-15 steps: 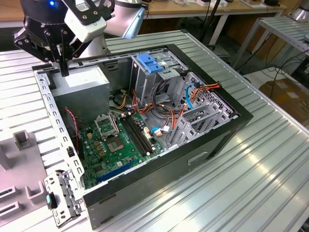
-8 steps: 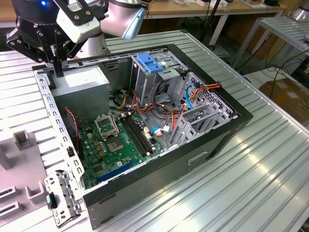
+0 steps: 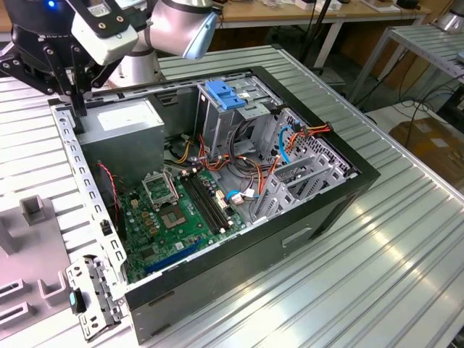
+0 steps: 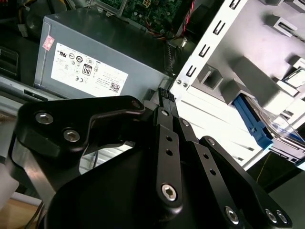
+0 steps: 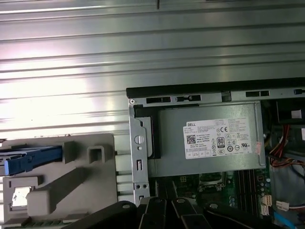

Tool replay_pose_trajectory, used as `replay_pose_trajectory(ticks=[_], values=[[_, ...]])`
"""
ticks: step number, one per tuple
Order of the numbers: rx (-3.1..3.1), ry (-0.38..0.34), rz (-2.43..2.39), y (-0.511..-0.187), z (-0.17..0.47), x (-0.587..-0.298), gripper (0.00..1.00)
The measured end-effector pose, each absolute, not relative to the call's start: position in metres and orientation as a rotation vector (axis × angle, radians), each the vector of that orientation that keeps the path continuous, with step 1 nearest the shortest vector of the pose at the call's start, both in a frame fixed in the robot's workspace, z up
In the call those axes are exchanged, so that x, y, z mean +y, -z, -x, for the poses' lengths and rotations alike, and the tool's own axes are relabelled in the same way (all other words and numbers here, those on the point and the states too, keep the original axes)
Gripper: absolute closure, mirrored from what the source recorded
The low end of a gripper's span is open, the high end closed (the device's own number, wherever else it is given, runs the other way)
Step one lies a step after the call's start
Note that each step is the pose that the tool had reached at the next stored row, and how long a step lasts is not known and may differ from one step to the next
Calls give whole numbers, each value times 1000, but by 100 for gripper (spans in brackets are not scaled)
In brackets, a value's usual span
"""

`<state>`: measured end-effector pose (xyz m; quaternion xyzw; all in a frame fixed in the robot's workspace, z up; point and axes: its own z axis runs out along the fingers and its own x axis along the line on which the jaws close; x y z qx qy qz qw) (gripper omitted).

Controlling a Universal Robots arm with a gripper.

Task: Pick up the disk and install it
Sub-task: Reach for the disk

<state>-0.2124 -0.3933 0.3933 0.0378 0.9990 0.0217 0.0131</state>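
The gripper (image 4: 165,94) is hovering over a corner of the open computer case (image 3: 290,235), jaws pressed together and empty. The disk (image 5: 28,161) is lying in a grey holder (image 5: 86,143) beside the case, not yet picked up or installed.

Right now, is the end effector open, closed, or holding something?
End effector: closed, holding nothing; the disk lies apart from it.
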Motion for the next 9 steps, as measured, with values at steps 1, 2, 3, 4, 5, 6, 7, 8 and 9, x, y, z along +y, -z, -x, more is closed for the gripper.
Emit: replay_pose_trajectory(ticks=[1, 2, 3, 4, 5, 6, 7, 8, 9], values=[[3113, -68, -118, -393, 214, -392, 89], [3113, -68, -118, -393, 217, -390, 89], [3113, -68, -118, -393, 218, -389, 89], [3113, -68, -118, -393, 219, -388, 89], [3113, -68, -118, -393, 222, -386, 89], [3113, -68, -118, -393, 225, -385, 89], [3113, -68, -118, -393, 226, -385, 89], [3113, -68, -118, -393, 226, -385, 89], [3113, -68, -118, -393, 226, -385, 89]])
